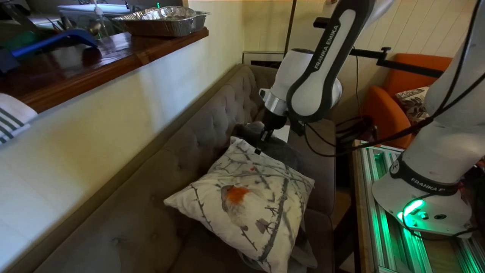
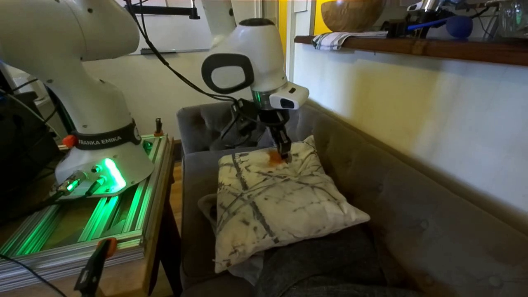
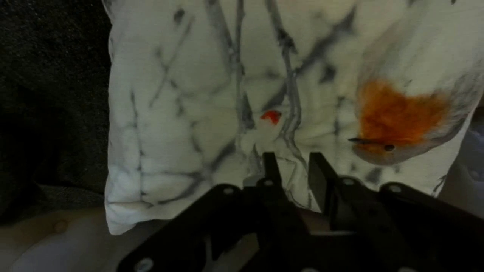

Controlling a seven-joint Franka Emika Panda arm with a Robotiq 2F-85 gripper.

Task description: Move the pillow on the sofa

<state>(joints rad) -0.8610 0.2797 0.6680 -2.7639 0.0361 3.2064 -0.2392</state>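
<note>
A white square pillow (image 1: pixel 261 189) with grey branches and an orange-breasted bird lies on the grey tufted sofa (image 1: pixel 204 129). It also shows in an exterior view (image 2: pixel 280 202) and fills much of the wrist view (image 3: pixel 181 98). It lies slightly tilted, with one corner near the backrest. My gripper (image 1: pixel 259 150) points down at the pillow's edge nearest the backrest; it also shows in an exterior view (image 2: pixel 284 156). In the wrist view, my gripper (image 3: pixel 293 156) has its fingers partly apart, with creased pillow fabric visible in and beyond the gap. I cannot tell whether the fingertips touch it.
A dark grey cloth (image 2: pixel 330 264) lies on the seat beside and under the pillow. The sofa back and wall rise close by the gripper. A wooden ledge (image 1: pixel 151 57) holds a foil tray (image 1: pixel 166 22). The robot's metal-framed table (image 2: pixel 144 214) stands along the sofa's front.
</note>
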